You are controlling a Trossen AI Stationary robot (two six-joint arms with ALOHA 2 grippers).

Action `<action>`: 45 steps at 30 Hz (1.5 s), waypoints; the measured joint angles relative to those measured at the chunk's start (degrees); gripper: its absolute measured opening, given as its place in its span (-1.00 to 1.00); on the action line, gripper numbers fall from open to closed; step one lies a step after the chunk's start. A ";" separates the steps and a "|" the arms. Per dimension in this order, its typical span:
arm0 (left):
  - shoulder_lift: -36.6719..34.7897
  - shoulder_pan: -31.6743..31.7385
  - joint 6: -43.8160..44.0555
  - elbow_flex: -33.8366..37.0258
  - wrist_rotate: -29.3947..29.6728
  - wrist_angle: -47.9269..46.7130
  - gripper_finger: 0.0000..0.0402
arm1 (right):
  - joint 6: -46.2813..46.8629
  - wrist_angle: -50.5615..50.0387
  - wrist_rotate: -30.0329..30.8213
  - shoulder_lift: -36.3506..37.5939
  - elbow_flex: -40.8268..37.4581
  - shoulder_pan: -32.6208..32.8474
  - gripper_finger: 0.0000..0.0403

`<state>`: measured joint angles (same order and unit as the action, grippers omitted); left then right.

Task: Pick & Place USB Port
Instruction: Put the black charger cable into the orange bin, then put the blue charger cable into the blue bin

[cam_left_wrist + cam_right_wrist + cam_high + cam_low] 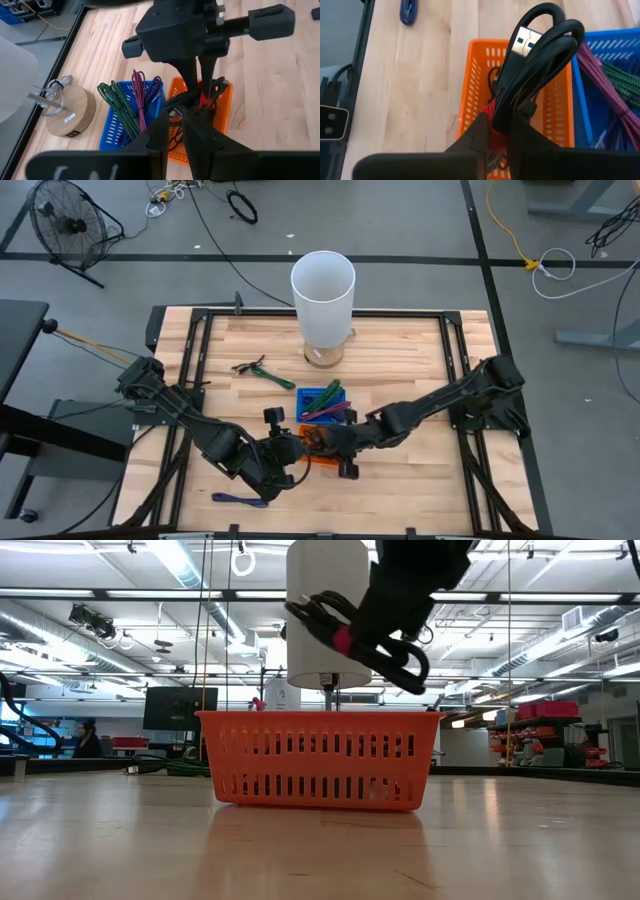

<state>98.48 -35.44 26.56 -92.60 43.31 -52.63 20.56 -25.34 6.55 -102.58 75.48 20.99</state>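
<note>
A coiled black USB cable [535, 65] with a red tie and a silver plug [525, 37] is in my right gripper [499, 130]. It hangs over the orange basket [322, 455], which stands on the table and shows in the low view [320, 760]. The low view also shows the cable bundle [355, 630] clear above the basket's rim. More black cable lies inside the basket [195, 107]. My left gripper [290, 452] is nearly shut and empty, just left of the basket, and shows in its own wrist view [175, 132]. My right gripper pinches the coiled cable bundle between its two fingers at the red tie [492, 117], around the bundle's middle. The fingers come from above, slanting down from the table's right. The bundle sticks out past the fingertips, lifted clear above the orange basket, plug end farthest out.
A blue basket [322, 400] of green and purple cords adjoins the orange one on its far side. A tall white cylinder on a wooden base [322, 290] stands at the far middle. A green cord [262, 372] and a purple cord [235, 498] lie loose on the table.
</note>
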 joint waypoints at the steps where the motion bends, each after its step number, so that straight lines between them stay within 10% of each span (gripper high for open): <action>1: 0.00 0.00 -0.11 0.00 0.00 -0.02 -0.71 | -0.11 0.05 0.02 -0.25 0.33 -0.10 -0.87; 16: 0.00 0.02 -0.13 0.00 -0.04 -0.21 -0.71 | -0.92 -1.77 -1.49 -0.57 0.70 -2.90 -0.87; 26: 0.00 -0.05 -0.10 0.00 -0.05 -0.46 -0.71 | -1.47 -1.30 0.46 -0.57 -1.03 -3.41 -0.20; 34: 0.00 -0.05 0.02 0.00 -0.25 -1.01 -0.71 | -1.44 2.75 0.12 -0.08 -1.26 -3.56 -0.13; 45: 0.00 -4.16 12.75 2.12 -21.92 -9.42 -0.71 | 1.28 6.73 -8.13 5.16 -1.27 -0.64 -0.26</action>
<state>98.48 -39.60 39.31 -90.47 21.39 -62.04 21.83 -18.61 -1.58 -97.42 74.22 20.36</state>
